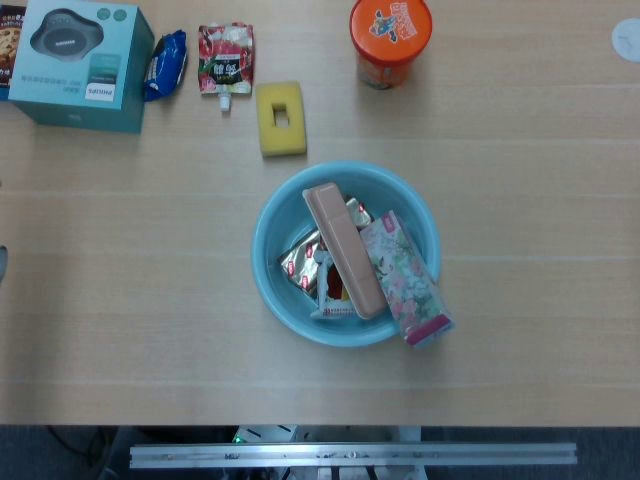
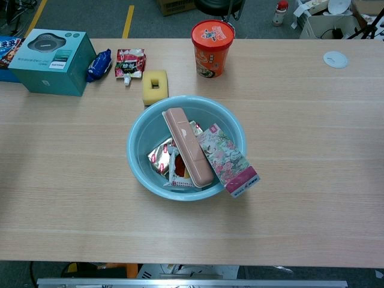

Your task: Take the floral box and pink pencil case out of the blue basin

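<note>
A pale wood-grain surface (image 1: 520, 200) fills both views, and the blue basin (image 1: 270, 215) sits near its middle. Inside the basin the pink pencil case (image 1: 343, 250) lies slantwise across the contents, one end up near the far rim and the other down toward the near side. Touching its right edge, the floral box (image 1: 405, 275) leans in the same direction, its lower end with a pink band resting over the near-right rim of the basin and sticking out past it. Under the pencil case, on its left, lie shiny snack packets (image 1: 298, 262), one silvery and one with red print.

Just beyond the basin's far rim is a yellow sponge (image 1: 282, 119) with a rectangular hole. Further beyond the basin and to the right stands an orange-lidded noodle cup (image 1: 389, 40). Beyond the basin to the left are a red drink pouch (image 1: 226, 58), a blue wrapped packet (image 1: 166, 63) and a teal carton (image 1: 80, 62). Far right of the basin, a small white disc (image 2: 335, 58) lies at the surface's back edge.

The left hand is partly open. The right hand does not appear in either view, so whether it is released or clenched cannot be told.
</note>
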Robot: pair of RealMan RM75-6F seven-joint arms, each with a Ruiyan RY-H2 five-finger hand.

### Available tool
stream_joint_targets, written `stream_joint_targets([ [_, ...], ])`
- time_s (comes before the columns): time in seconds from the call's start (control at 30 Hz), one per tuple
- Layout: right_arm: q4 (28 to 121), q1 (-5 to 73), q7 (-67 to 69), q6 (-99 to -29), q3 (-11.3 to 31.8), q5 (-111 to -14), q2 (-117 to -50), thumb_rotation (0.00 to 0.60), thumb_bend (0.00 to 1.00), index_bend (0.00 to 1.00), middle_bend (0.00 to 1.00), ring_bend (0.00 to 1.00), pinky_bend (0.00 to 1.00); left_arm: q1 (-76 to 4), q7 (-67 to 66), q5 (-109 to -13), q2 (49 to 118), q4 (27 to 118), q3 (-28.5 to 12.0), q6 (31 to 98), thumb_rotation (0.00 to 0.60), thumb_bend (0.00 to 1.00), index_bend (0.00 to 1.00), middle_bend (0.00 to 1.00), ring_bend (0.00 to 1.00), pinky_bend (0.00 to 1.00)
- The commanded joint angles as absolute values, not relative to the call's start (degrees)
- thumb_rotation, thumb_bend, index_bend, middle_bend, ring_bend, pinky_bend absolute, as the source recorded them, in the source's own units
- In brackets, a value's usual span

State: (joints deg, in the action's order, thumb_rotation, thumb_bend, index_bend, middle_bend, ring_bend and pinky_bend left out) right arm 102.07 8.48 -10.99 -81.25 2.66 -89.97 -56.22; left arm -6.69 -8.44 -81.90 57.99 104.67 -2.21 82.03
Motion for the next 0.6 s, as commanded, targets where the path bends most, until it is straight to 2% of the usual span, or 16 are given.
stream_joint_targets([
  [0.03,102.17,8.71,-10.6,-80.92,2.49,-90.39,-56.14,0.6,0.23,0.41,0.38,0.27,0.43,-6.76,-8.37,-81.73,58.11,104.58,-2.25,81.83,0.6,0.36,0.21,0.18,0.1,0.1],
  [0.33,103.38,10.28,-8.46,-79.67,1.73,-94.32,-54.73,0.6,0.23,0.41,0.38,0.27,0.43,-6.32,-8.19,-82.33,57.76,104.81,-2.09,82.59,0.6,0.36,0.21,0.18,0.1,0.1],
  [0.6,105.94,14.83,-7.58,-74.23,0.31,-101.17,-53.09,0.6,0.21,0.41,0.38,0.27,0.43,-6.27,-8.3,-82.62,57.37,105.35,-2.06,82.66,0.6,0.36,0.21,0.18,0.1,0.1],
])
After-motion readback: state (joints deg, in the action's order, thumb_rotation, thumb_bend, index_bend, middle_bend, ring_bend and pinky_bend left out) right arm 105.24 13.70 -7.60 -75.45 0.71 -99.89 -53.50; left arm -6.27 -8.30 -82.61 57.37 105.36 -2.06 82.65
